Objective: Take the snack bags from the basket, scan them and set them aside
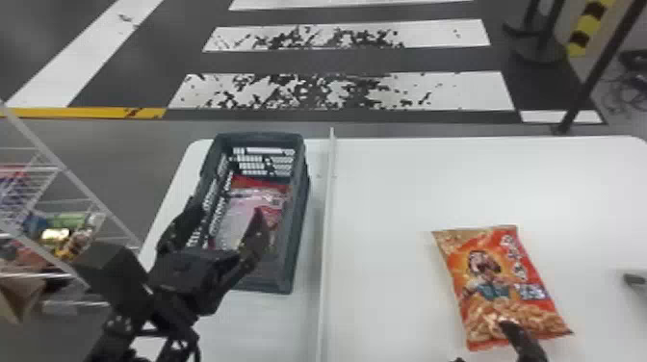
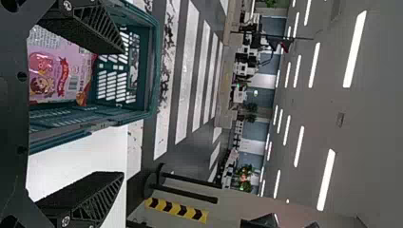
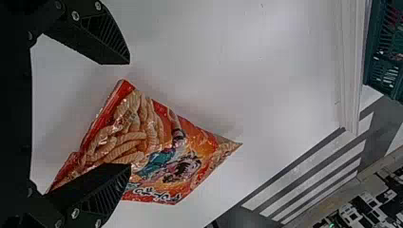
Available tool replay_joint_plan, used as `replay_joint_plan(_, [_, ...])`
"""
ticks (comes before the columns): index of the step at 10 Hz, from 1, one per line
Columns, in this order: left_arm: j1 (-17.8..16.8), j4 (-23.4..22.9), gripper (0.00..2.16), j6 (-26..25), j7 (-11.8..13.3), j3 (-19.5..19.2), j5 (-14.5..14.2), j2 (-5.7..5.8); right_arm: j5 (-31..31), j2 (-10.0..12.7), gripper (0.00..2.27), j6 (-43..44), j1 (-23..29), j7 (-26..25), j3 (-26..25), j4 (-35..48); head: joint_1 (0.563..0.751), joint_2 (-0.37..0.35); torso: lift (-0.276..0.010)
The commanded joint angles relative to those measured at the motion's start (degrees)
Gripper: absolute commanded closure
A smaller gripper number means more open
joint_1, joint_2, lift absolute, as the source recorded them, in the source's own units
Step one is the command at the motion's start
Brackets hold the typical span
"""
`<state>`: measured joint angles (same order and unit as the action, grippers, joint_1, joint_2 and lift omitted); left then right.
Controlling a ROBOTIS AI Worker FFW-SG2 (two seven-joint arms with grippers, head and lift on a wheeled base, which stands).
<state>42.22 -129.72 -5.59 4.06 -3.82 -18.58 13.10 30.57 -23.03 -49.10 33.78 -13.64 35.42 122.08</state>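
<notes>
My left gripper (image 1: pixel 219 231) is over the near part of the dark green basket (image 1: pixel 297 240), open; in the left wrist view, the left gripper (image 2: pixel 123 113) has nothing between its fingertips. Red and pink snack bags (image 1: pixel 240 212) lie inside the basket, and a pink bag (image 2: pixel 57 71) shows close to one finger. On the right side of the table, an orange-red snack bag (image 1: pixel 496 284) lies flat. My right gripper (image 1: pixel 481 342) is at that bag's near end, open. From the right wrist, the right gripper (image 3: pixel 129 114) has one finger overlapping the orange-red bag (image 3: pixel 157 147) and the other beside it.
A thin raised white divider (image 1: pixel 327 231) runs along the white table (image 1: pixel 394 192), between basket and loose bag. A wire rack (image 1: pixel 72 202) with packaged goods stands at left. A small grey object (image 1: pixel 636 280) sits at the right edge.
</notes>
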Motion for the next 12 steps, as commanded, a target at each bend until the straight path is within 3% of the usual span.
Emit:
replay_joint_plan(1, [0.15,0.08,0.09,0.00,0.69,-0.31,-1.28,0.00,0.10,0.71,0.16,-0.08,-1.96,-0.43,1.76,-2.37,0.695,0.141,-0.075])
replay_joint_plan(4, [0.23,0.26,0.09,0.00,1.74,-0.66,-2.77,0.53,1.68,0.97,0.17,-0.25,-3.63,-2.80,2.73,-4.83,0.695,0.159,-0.075])
replay_joint_plan(6, [0.23,0.43,0.08,-0.35,2.79,-1.19,-4.18,0.88,3.18,1.24,0.21,-5.00,-5.65,-3.94,3.34,-6.06,0.695,0.134,-0.075])
replay_joint_plan(12, [-0.65,1.14,0.08,-1.41,3.85,-1.02,-4.88,0.62,3.18,1.41,0.22,-8.51,-8.11,-3.77,5.27,-7.47,0.695,0.090,-0.075])
